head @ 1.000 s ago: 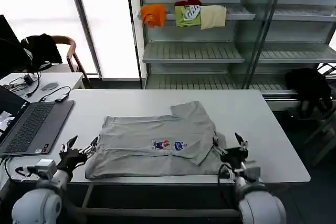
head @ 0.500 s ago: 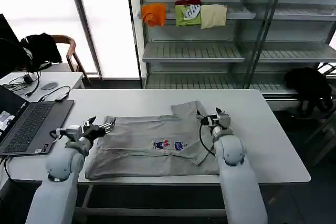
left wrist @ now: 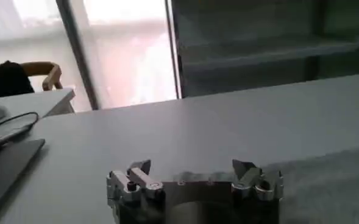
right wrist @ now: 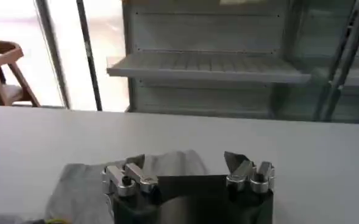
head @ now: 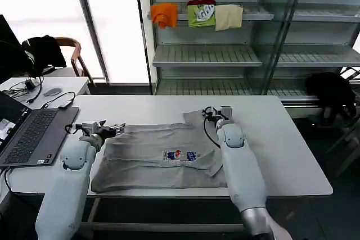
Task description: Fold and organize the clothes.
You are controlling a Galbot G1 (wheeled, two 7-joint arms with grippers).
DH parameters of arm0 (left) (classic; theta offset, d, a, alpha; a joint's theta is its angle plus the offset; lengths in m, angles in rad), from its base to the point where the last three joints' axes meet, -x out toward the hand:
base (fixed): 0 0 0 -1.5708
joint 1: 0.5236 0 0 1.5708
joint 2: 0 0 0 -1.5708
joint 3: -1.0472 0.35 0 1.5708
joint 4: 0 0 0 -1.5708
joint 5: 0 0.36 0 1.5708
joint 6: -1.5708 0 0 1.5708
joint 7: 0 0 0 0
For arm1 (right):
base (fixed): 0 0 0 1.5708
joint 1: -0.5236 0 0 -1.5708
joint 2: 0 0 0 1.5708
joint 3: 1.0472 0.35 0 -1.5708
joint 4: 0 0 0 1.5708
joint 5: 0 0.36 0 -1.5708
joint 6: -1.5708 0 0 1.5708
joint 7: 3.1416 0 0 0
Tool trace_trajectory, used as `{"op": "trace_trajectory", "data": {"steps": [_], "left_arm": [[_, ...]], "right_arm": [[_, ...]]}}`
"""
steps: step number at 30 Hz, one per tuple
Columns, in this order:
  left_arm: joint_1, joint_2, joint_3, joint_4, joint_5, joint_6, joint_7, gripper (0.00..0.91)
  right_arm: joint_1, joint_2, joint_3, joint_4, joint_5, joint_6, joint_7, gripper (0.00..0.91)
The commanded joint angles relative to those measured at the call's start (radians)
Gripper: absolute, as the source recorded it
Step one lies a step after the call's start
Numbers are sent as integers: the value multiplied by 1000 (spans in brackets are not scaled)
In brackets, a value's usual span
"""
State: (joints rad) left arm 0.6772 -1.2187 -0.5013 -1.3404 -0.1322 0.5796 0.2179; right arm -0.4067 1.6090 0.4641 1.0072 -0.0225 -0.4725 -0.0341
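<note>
A light grey top [head: 169, 153] with a small multicoloured chest print [head: 181, 155] lies partly folded on the white table [head: 270, 139], one sleeve sticking out toward the far right. My left gripper [head: 114, 128] is open, low over the table at the top's far left corner. In the left wrist view the left gripper [left wrist: 191, 167] has the cloth's edge between its fingers and grey cloth [left wrist: 331, 176] beside it. My right gripper [head: 211, 112] is open at the protruding sleeve. From the right wrist, the right gripper [right wrist: 184, 161] spans the sleeve end [right wrist: 167, 163] and holds nothing.
An open laptop [head: 34, 133] sits on the table's left end. Shelving [head: 225, 54] behind holds orange, green and cream folded pieces [head: 197, 15]. A black garment [head: 332, 91] hangs at the right. A side table with cables and a chair [head: 70, 54] stand far left.
Both arms have reached forward from the table's near edge, along the top's two sides, to its far corners. Both grippers stayed open. The top lies as before.
</note>
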Motion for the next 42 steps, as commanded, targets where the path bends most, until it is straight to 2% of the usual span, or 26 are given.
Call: {"op": "trace_trajectory", "data": {"steps": [1,4,7,9,10,11,12,13,14,15,17,19,20,22,30,35,42], "left_arm": [[-42,4,14,85,42,1,17,907],[-39,2,10,91,41,0,17,766],[-33,1,8,85,41,0,21,736],[-31,0,7,84,41,0,21,705],[-31,-1,7,85,42,0,21,685],[-30,-2,7,84,41,0,21,635],[-28,-2,7,83,41,0,22,605],[-26,-3,6,81,41,0,24,534],[-25,-3,6,80,41,0,25,423],[-24,-4,6,78,41,0,26,373],[-22,-5,5,76,41,0,31,242],[-19,-5,5,71,40,0,36,191],[-19,-6,5,68,40,0,37,91],[-16,-6,5,64,37,0,41,10],[-3,-11,-2,35,15,-1,56,10],[2,3,-18,-31,-60,-2,40,10],[63,34,-41,-155,-140,-2,37,10]], "right_arm": [[81,49,3,-161,-3,38,0,907],[90,49,-1,-187,-5,46,-5,907],[95,49,2,-212,-26,56,-11,907],[95,49,6,-224,-49,57,-16,796],[93,49,7,-228,-56,58,-17,675],[91,49,9,-229,-62,57,-19,635],[89,49,8,-229,-66,56,-22,514],[85,49,4,-228,-73,52,-27,453],[81,49,0,-221,-77,49,-32,272],[76,49,-4,-217,-79,41,-34,202],[66,49,-8,-205,-82,37,-38,0],[58,49,-7,-193,-81,37,-42,0],[54,49,-7,-179,-81,38,-44,0],[44,49,-7,-153,-78,39,-50,0],[-7,49,-8,-11,-61,25,-61,0],[-58,49,-33,157,54,23,-17,0],[-176,6,-104,409,153,-45,34,0]]}}
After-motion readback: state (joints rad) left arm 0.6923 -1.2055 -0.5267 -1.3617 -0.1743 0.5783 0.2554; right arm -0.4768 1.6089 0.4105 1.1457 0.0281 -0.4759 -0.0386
